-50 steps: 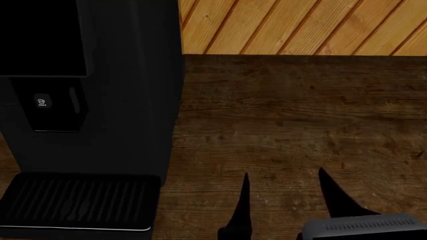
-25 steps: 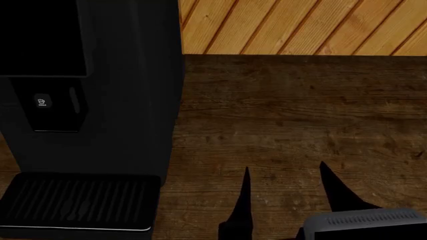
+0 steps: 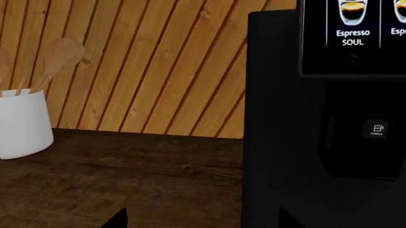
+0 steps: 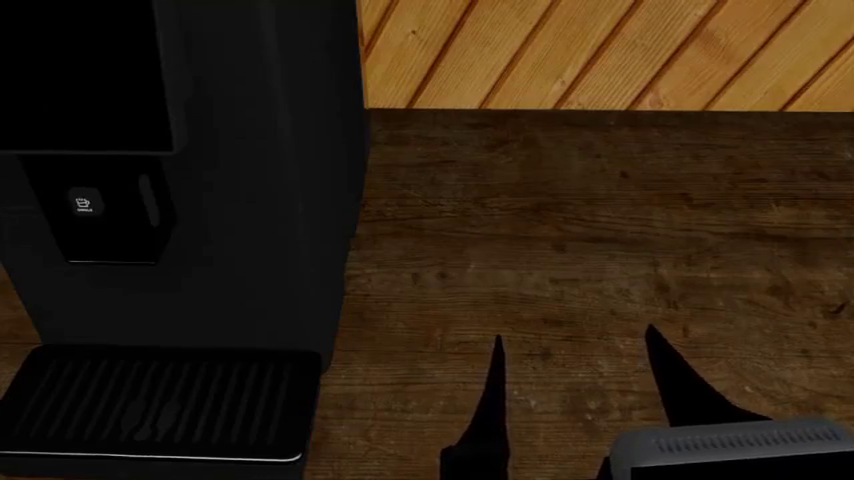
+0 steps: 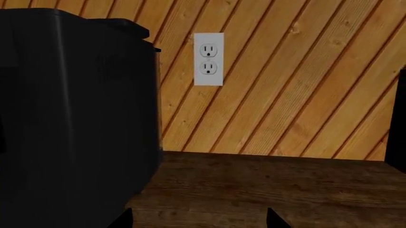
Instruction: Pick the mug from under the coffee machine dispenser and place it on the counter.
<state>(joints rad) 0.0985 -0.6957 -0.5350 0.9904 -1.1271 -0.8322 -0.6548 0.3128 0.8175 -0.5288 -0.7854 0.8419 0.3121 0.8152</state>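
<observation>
Plainly spread wide apart, right fingers (image 4: 681, 392) low at 5 o'clock in the head view, hovering over bare bench (image 4: 601, 220) with nothing between them; left fingers (image 3: 119, 222) likewise parted, only dark tips showing, facing the black machine (image 3: 285, 156); dispenser (image 4: 114, 215) with white cup icon at 9 o'clock in the head view, ribbed drip tray (image 4: 160, 400) at 7 o'clock; mug out of sight in all three views; white utensil holder (image 3: 22, 124) on the bench beside slanted wall planks (image 3: 146, 66); wall outlet (image 5: 208, 59) beyond the machine.
</observation>
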